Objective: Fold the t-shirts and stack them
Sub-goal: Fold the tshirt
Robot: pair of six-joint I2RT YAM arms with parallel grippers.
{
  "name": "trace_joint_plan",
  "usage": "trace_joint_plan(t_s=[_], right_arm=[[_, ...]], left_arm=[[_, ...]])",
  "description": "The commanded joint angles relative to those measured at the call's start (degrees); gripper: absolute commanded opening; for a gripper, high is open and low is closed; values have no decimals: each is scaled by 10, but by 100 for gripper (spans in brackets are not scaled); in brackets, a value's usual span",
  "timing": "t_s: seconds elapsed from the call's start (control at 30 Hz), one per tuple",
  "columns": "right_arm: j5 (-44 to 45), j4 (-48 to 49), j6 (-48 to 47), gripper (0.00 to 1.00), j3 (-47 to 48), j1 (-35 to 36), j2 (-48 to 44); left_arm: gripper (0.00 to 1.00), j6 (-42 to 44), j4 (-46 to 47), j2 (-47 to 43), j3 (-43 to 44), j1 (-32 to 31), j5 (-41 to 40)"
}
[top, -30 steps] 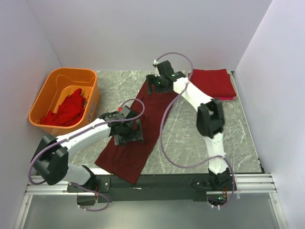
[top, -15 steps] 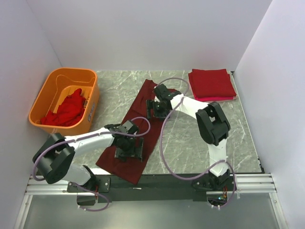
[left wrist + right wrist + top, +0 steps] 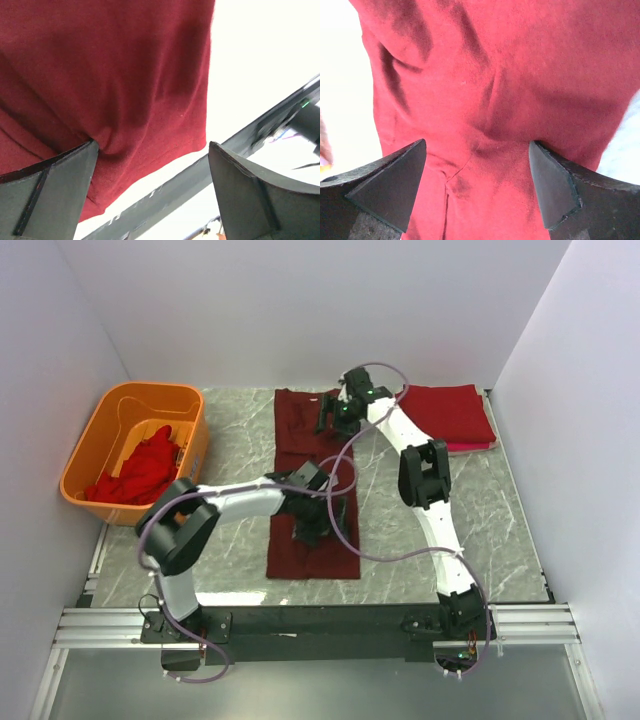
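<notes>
A moment ago the dark maroon t-shirt [image 3: 297, 440] lay slanted across the table [image 3: 230, 420]. Now it lies straight, in a long strip from the far side to the near edge. The left gripper [image 3: 312, 528] is over its near part and the right gripper [image 3: 332, 418] over its far end. Both have their jaws wide apart and pinch nothing. The folded red t-shirts [image 3: 450, 412] lie stacked at the far right.

The long flat cloth t-shirt [image 3: 298, 445] spread out is dark maroon, plain, with no print. The folded cloth t-shirts [image 3: 448, 410] are a brighter plain red, with a pink edge beneath. The orange plastic tub [image 3: 192, 455] holds crumpled bright red cloth [image 3: 140, 472]. The stone-look table [image 3: 480, 530] is grey-green with pale veins. My left arm [image 3: 240, 502] and right arm [image 3: 440, 530] are white with black joints.
</notes>
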Motion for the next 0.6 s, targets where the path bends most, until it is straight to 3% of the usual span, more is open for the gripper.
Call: trace_joint_plan(t_s=[0.0, 0.07, 0.23, 0.33, 0.53, 0.57], right_arm=[[-30, 6, -20, 90, 19, -36, 19], [-61, 65, -15, 90, -29, -41, -15], [-43, 51, -20, 91, 17, -43, -73], [-42, 85, 4, 91, -18, -42, -130], [-11, 158, 60, 93, -217, -42, -339], [-3, 166, 71, 93, -292, -42, -365]], left_arm=[[99, 28, 25, 65, 70, -3, -37], [99, 29, 23, 65, 86, -3, -25], [99, 41, -19, 19, 107, -5, -55], [100, 39, -23, -37, 106, -12, -83], [99, 15, -44, -169, 46, -17, -166], [100, 3, -45, -185, 13, -17, -193]])
